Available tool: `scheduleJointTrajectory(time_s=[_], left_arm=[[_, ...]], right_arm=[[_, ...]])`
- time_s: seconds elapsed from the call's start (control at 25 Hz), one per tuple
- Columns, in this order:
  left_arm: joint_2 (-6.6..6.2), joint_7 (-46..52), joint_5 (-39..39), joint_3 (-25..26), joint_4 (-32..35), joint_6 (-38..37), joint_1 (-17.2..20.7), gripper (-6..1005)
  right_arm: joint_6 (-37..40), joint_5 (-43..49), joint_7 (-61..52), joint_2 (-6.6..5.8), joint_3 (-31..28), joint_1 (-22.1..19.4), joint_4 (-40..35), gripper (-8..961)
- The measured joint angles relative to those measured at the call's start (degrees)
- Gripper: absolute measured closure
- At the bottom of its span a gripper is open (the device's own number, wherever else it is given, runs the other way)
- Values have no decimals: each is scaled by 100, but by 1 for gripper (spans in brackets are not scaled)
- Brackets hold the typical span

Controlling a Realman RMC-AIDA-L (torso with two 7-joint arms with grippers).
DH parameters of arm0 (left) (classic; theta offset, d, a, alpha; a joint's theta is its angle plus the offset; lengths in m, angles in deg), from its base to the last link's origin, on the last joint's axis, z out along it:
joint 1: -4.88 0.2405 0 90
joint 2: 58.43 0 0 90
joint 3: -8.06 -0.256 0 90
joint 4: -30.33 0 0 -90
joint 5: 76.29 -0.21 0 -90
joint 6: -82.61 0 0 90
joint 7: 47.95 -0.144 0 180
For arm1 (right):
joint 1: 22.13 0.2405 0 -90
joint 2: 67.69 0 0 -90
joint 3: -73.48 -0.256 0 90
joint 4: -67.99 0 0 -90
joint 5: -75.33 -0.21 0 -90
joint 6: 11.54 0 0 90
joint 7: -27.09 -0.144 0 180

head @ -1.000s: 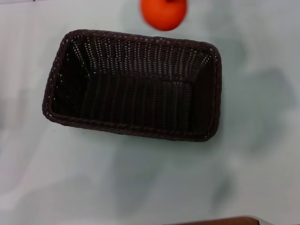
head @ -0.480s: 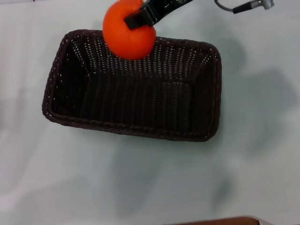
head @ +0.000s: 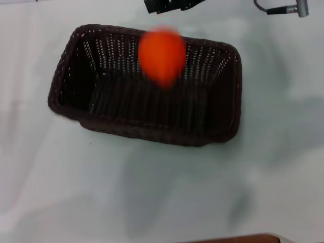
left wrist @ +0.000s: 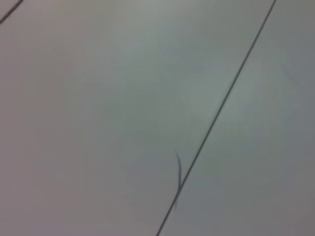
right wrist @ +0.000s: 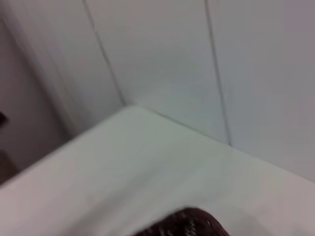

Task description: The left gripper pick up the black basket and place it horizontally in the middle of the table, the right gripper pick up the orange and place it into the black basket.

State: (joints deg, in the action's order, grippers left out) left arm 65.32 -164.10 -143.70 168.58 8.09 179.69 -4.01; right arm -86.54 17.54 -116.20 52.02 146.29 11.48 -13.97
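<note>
The black basket [head: 116,104] lies lengthwise on the pale table [head: 152,192] in the head view, slightly skewed. The orange [head: 162,55] is blurred in mid-air over the basket's far inner wall, free of any gripper. A small black part of my right gripper [head: 167,5] shows at the top edge, just beyond the basket's far rim, apart from the orange and holding nothing. The right wrist view shows a bit of the basket's rim [right wrist: 189,221]. My left gripper is out of view; the left wrist view shows only a pale surface.
A grey cable with a metal plug [head: 283,9] hangs at the top right of the head view. A brown edge [head: 238,238] shows at the bottom. Bare table lies all around the basket.
The right gripper has let go of the orange and pulled back toward the far edge. The orange has dropped toward the basket's inside. The basket has shifted a little.
</note>
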Motion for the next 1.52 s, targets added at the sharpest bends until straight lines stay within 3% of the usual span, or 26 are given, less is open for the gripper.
scheduleJointTrajectory(time_s=[0.24, 0.36, 0.44, 0.6, 0.76, 0.88, 1.0, 1.2, 1.36, 1.52], left_arm=[[0, 0, 0, 43, 0, 9, 1, 342], [0, -10, 0, 45, 0, 9, -2, 342], [0, -49, 0, 58, -1, -52, 9, 342], [-11, -323, -5, 221, -7, -290, 46, 342], [0, -727, 42, 425, -10, -575, 88, 342], [12, -1048, 276, 433, 60, -843, 108, 342], [18, -1358, 584, 435, 249, -1032, 111, 342], [19, -1636, 1034, 436, 572, -1191, 86, 342], [43, -1871, 1305, 436, 784, -1190, 79, 342], [40, -2335, 1250, 395, 774, -1149, 76, 342]], right_arm=[[-220, -902, 790, -9, -358, -134, 408, 293], [37, -1016, 902, 7, -543, -329, 367, 170], [492, -1307, 1246, 19, -651, -574, 415, 22], [1599, -2609, 2799, 39, -648, -1130, 975, 22], [2055, -5011, 5521, 52, -715, -1379, 2398, 22], [1595, -6931, 7667, 46, -930, -1311, 3801, 22], [512, -8280, 9544, 48, -1427, -1037, 5420, 22], [-1079, -8745, 11431, 59, -2842, -595, 7462, 22], [-1528, -8707, 11703, 72, -3372, -539, 8097, 22], [-1563, -8687, 11716, 70, -3719, -540, 8260, 22]])
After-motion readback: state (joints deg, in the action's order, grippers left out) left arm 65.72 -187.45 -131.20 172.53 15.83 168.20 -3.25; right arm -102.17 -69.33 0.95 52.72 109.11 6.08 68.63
